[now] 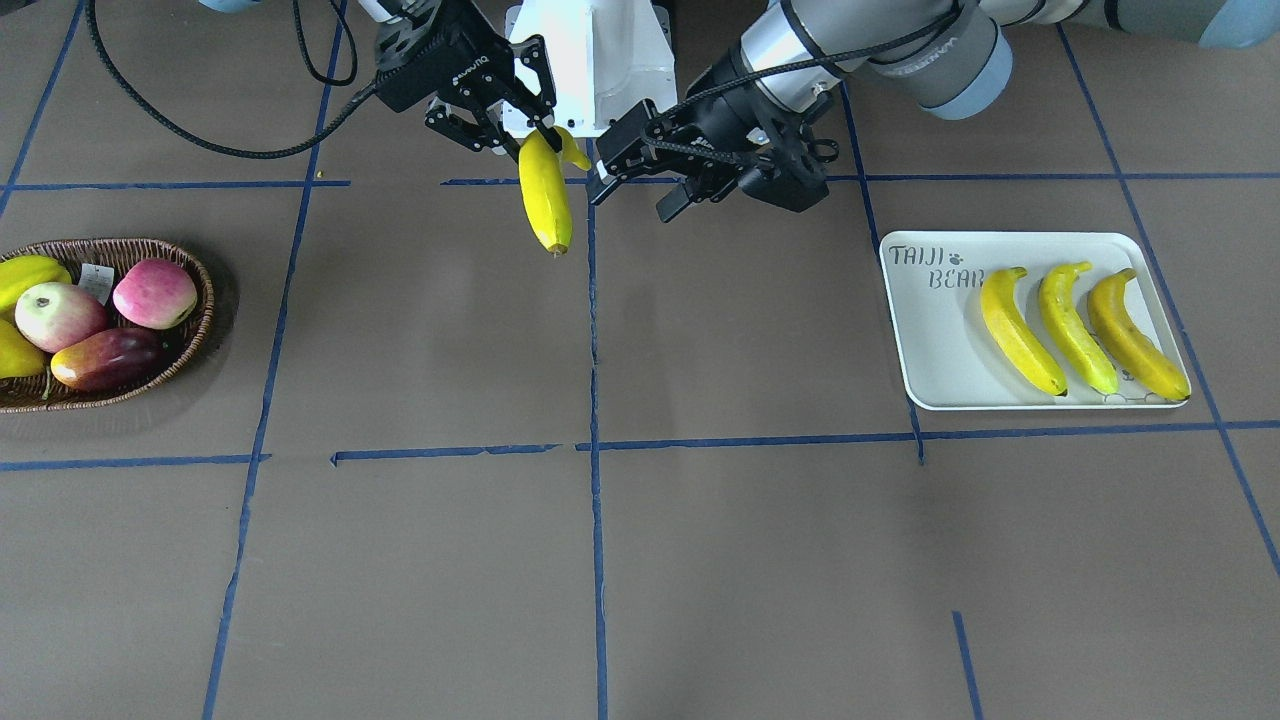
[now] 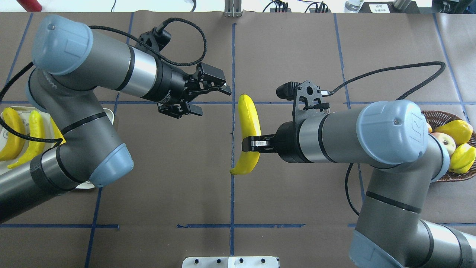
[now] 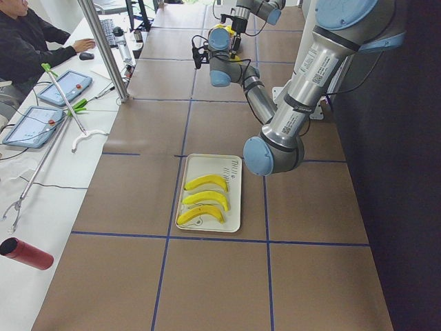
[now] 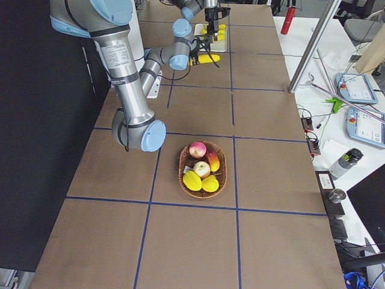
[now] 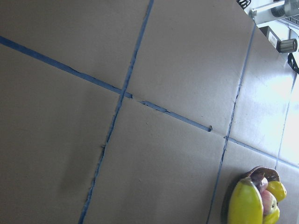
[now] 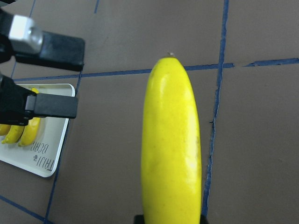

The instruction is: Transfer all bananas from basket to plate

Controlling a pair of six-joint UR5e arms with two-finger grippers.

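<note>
Presently entered: one long yellow banana, clamped nearer its stem end by the right gripper and held in the air above the middle of the table, well apart from basket and plate alike. The left gripper is recorded with jaws spread wide and empty, near the banana's far end but not touching it; a hand-over is judged to be in preparation

Hazards, greatest first:
1. A drop. The banana is smooth and is gripped off-centre. Should the right jaws be released before the left are fully closed, it would fall to the table
2. A clash of fingers, if both grippers are brought to one short stretch of fruit
3. A poor landing. On the white "TAIJI BEAR" plate three bananas are already laid side by side. Bare room is found only at the lettered end, so the rim or a neighbour could be struck
4. A mistaken pick of the stubby yellow fruits

Surroundings, largest first: wicker basket, in which no banana is seen; a dark red mango; two pinkish apples. In the way: only the left arm itself, its elbow seen over part of the plate in the overhead view
</note>
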